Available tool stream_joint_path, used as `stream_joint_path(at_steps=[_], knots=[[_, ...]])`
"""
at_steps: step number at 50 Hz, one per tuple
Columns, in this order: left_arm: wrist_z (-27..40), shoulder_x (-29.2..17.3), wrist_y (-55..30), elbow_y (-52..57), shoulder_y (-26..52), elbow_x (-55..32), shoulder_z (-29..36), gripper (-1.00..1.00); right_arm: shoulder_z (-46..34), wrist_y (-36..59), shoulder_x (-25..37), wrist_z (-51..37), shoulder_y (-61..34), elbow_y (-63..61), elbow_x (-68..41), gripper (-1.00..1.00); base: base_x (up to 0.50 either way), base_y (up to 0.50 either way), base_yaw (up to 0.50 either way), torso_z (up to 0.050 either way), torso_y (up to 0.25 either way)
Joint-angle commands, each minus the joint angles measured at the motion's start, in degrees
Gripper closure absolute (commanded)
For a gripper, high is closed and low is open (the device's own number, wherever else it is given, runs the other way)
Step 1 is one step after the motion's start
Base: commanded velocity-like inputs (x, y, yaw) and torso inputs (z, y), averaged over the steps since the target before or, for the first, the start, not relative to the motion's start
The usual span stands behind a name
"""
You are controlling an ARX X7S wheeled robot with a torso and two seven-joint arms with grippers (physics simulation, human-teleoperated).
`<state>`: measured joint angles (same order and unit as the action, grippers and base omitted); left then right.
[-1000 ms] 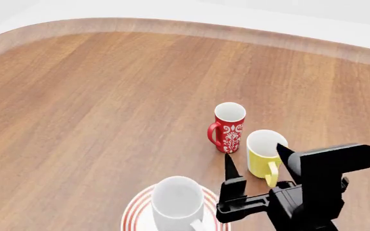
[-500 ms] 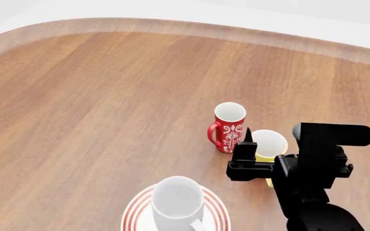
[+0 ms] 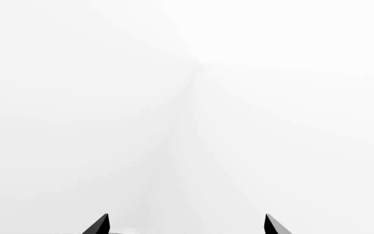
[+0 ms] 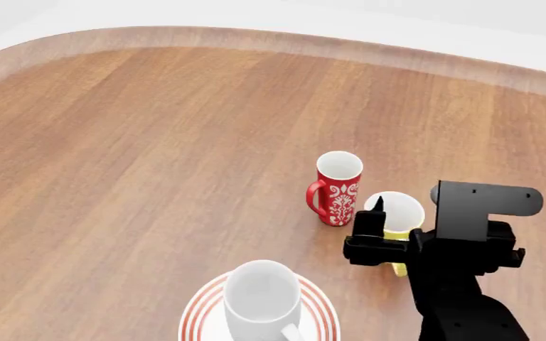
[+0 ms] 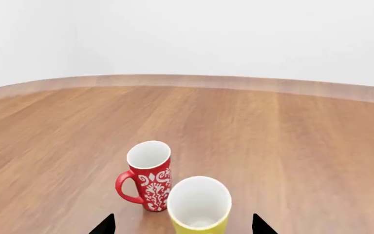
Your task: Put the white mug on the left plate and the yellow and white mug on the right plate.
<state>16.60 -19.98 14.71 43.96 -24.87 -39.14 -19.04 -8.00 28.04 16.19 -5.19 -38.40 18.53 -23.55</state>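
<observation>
**Right tool astride the yellow and white mug on a wooden table**

The table [image 4: 140, 156] is a broad sheet of warm brown wood with grain running diagonally in the head view and a paler, rounded far edge. Beyond that edge the room is plain white wall, with no detail to pick out. The left wrist view shows nothing but this white blankness and the two dark tips of the left tool [image 3: 187, 225], set well apart with nothing between them.

The white mug [image 4: 264, 298] stands upright on the left plate [image 4: 195, 312], whose red rings show around the mug's base at the near edge of the head view. The right plate is not in any view.

The yellow and white mug [image 4: 398, 213] stands upright on the bare table, just beside a red mug [image 4: 338, 189] with a white floral pattern; whether the two touch cannot be told. The red mug's handle points toward the robot's left.

The right tool [image 4: 379, 234] hangs over the near side of the yellow and white mug, its black body covering much of the mug's wall in the head view. In the right wrist view, the tool's two tips sit wide apart, one on each side of the yellow and white mug [image 5: 198, 204], with clear gaps to its wall. It grips nothing.
</observation>
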Motion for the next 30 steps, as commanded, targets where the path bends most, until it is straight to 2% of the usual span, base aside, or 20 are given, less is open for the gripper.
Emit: stream_joint_path(at_steps=[1,3,7,8,19,28,30], knots=[[0.6,-1.2,-0.8,-0.2,1.1,-0.5,0.0,-1.0,-1.2,-7.9,-2.2,1.7,-11.6,17.6,3.7,-1.0,0.0,0.0,0.0,0.0,0.0],[0.6,-1.2,-0.7,-0.4,1.2,-0.8,-0.3,-1.0,-1.7,-12.0,-3.4,3.0,-15.8,26.4,5.0,-1.0,0.0,0.0,0.0,0.0,0.0],[0.6,-1.1,-0.3,-0.2,0.7,-1.0,-0.6,-1.0,-2.4,-24.9,-6.5,6.9,-28.9,54.6,7.6,-1.0,0.0,0.0,0.0,0.0,0.0],[0.6,-1.1,-0.2,-0.1,0.5,-1.0,-0.7,-1.0,-2.2,-25.3,-6.7,7.0,-29.9,56.3,8.0,-1.0,0.0,0.0,0.0,0.0,0.0],[0.4,-0.9,-0.7,0.4,0.9,2.8,1.0,-1.0,5.4,-21.4,-7.7,6.9,-31.0,56.4,15.7,-1.0,0.0,0.0,0.0,0.0,0.0],[-0.4,-1.3,-0.5,0.7,0.5,2.8,1.7,-1.0,10.6,-19.2,-8.9,8.4,-31.0,56.5,20.5,-1.0,0.0,0.0,0.0,0.0,-0.243],[-0.5,-1.3,-0.2,0.9,0.3,1.8,1.6,-1.0,11.3,-18.8,-9.0,8.7,-30.9,56.5,21.2,-1.0,0.0,0.0,0.0,0.001,-0.022]])
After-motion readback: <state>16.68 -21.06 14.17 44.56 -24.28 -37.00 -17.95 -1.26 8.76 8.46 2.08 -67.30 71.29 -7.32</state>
